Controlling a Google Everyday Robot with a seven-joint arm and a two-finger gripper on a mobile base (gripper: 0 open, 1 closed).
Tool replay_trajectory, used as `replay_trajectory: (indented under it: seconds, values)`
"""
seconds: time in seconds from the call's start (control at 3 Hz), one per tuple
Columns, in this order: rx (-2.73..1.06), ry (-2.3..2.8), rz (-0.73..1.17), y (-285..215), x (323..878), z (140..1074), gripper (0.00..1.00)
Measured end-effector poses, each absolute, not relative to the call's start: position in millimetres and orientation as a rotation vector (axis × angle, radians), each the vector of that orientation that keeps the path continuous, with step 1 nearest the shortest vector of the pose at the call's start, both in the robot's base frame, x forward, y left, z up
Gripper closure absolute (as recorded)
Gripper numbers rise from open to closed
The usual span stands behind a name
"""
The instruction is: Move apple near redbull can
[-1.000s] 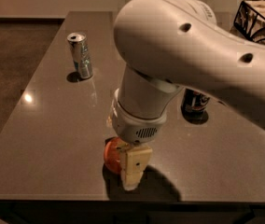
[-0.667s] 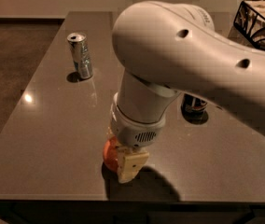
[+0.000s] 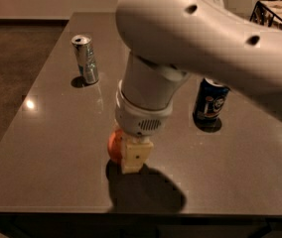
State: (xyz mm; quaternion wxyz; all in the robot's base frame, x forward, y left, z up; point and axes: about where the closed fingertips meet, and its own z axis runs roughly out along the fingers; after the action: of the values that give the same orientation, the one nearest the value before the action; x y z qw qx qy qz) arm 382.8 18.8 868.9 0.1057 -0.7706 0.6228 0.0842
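The apple [image 3: 113, 145], red-orange, shows only as a sliver at the left of my gripper [image 3: 131, 157]. The gripper is near the table's front edge and is shut on the apple, holding it just above the tabletop with a shadow beneath. One cream finger [image 3: 136, 155] covers most of the fruit. The redbull can [image 3: 85, 58], slim and silver with bluish markings, stands upright at the far left of the table, well behind and to the left of the apple. My large white arm [image 3: 205, 43] fills the upper right and hides the table behind it.
A wider dark blue can [image 3: 209, 102] with a white logo stands right of the gripper, partly under the arm. A black wire basket [image 3: 277, 14] sits at the far right corner. The dark glossy table [image 3: 46, 148] ends close in front of the gripper.
The gripper has risen and shifted a little left and away from the front edge, and the apple has come up with it. Both cans have stayed where they were.
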Motion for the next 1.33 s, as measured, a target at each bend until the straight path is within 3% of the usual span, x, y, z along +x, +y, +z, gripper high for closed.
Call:
replay_trajectory:
  seconds: [0.33,1.33]
  values:
    - [-2.158,1.909,0.205,25,433,889,1.00]
    - [-1.777,2.199,0.121,51,599,877,1.00]
